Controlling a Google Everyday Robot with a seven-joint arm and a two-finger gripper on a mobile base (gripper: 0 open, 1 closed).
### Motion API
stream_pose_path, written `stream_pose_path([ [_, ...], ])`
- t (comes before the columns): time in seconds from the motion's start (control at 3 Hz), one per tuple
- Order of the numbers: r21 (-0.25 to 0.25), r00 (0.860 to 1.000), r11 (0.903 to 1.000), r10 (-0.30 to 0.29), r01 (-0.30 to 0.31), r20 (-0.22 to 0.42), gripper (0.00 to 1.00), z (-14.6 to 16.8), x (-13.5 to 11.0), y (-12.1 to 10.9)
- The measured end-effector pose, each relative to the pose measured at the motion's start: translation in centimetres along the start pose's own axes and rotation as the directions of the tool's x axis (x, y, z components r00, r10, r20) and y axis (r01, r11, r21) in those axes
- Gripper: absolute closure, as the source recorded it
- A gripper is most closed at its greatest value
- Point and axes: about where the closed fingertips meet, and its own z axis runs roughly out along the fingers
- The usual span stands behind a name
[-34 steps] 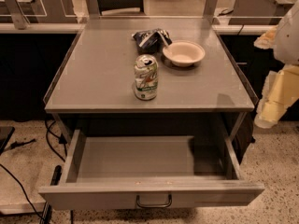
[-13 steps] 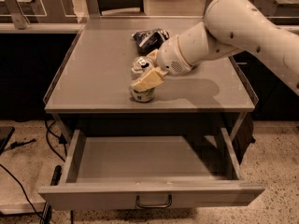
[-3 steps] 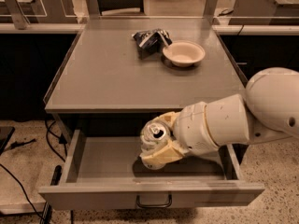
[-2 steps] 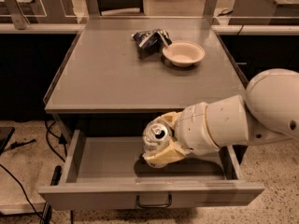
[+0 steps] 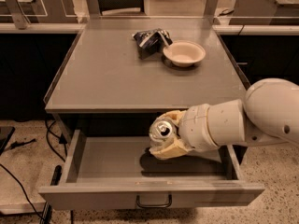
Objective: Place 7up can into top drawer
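Note:
The top drawer [image 5: 107, 160] is pulled open below the grey table top, its flat front panel with a small curved handle [image 5: 153, 202] nearest the camera. My gripper [image 5: 164, 135] comes in from the right on a bulky white arm and is shut on the 7up can [image 5: 161, 130]. The can is tilted, its silver pull-tab top facing the camera, and it hangs over the middle of the open drawer, just below the table's front edge. The cream fingers [image 5: 169, 148] wrap around the can's body and hide most of it.
A dark shiny snack bag [image 5: 148, 40] and a shallow cream bowl [image 5: 184, 53] sit at the back of the grey table top [image 5: 103, 73]. Black cables [image 5: 28, 176] lie on the floor at the left. Desks and a chair stand behind.
The can has left the table top: the gripper took it and carried it down over the open drawer. In the last second it has barely moved, shifting slightly right.

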Motion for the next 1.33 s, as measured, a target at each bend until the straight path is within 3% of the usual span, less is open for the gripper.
stream_pose_path([
  [1.0, -0.007, 0.997, 0.9975, 0.071, -0.07, 0.022, 1.0, 3.3, 4.6, -0.8],
  [1.33, -0.018, 0.996, 0.9975, 0.069, -0.068, 0.049, 1.0, 5.1, 5.4, -1.4],
])
